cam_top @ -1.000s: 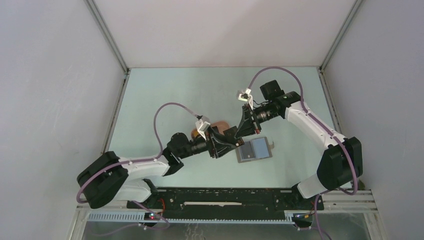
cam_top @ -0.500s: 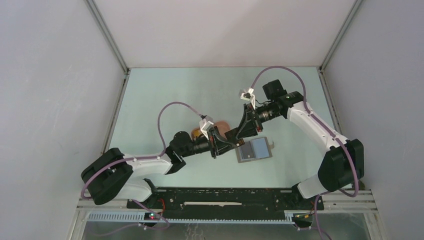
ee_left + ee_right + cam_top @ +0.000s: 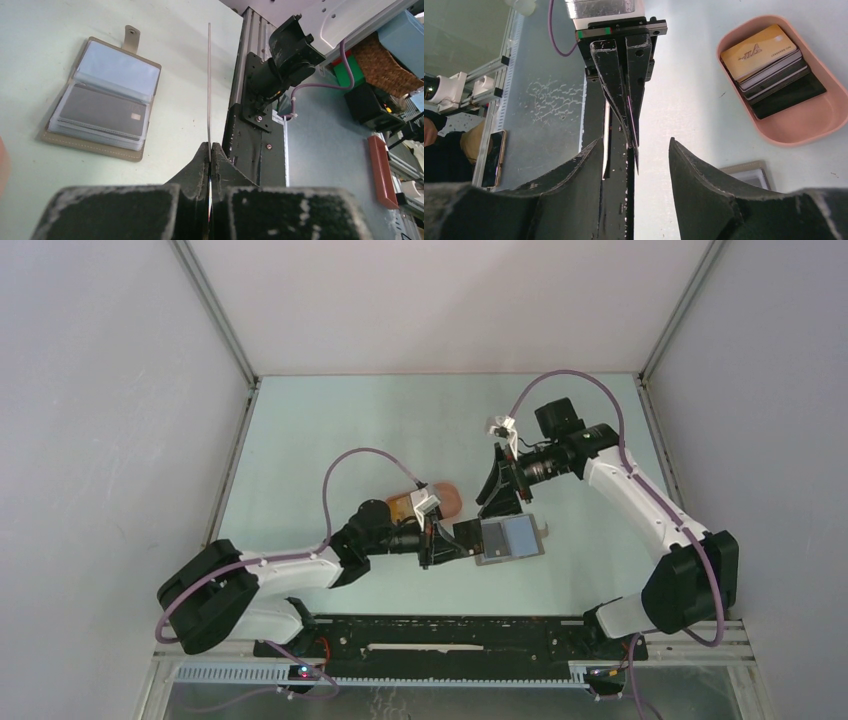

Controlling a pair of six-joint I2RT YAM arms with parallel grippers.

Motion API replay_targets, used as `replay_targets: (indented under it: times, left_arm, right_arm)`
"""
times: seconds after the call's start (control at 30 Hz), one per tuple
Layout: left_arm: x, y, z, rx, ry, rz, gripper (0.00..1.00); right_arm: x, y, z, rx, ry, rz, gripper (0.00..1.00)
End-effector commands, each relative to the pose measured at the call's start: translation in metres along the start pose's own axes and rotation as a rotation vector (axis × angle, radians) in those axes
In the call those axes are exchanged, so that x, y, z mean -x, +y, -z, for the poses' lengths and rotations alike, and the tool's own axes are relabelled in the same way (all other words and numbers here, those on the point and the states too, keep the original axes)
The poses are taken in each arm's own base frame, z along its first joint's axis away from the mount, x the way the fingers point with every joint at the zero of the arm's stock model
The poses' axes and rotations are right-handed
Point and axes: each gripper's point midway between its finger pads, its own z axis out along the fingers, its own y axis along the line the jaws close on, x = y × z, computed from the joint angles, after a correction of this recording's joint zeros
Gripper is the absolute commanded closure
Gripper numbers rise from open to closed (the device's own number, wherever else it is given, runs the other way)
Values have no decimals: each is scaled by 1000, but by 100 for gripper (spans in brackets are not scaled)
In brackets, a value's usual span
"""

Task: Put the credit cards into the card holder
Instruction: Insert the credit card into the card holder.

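The pale green worktop [image 3: 330, 440] carries a peach oval tray [image 3: 819, 117] near its middle, stacked with credit cards [image 3: 769, 60]. The card holder [image 3: 102, 112] lies open toward the near edge, right of centre. The left gripper [image 3: 210, 147] is clamped on a single card [image 3: 209, 80] just beside the holder. The right gripper [image 3: 635, 141] is spread and empty.

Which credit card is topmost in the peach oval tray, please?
The yellow-orange rectangular card; the pale-edged and black cards lie fanned beneath it in the peach oval tray.
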Motion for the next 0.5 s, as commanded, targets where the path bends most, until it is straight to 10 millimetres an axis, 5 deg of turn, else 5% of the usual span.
replay_targets:
  times: [0.0,0.23,0.47]
  left_arm:
    - [32,-17,-5,-69,-37,-85,100]
    - [32,-18,-6,-70,-31,-85,100]
    - [31,-16,-5,-58,-28,-82,97]
  right_arm:
    - [-9,-3,-8,-5,52,17,41]
    - [-23,1,-21,48,128,10,52]
    - [-23,7,-22,68,142,26,100]
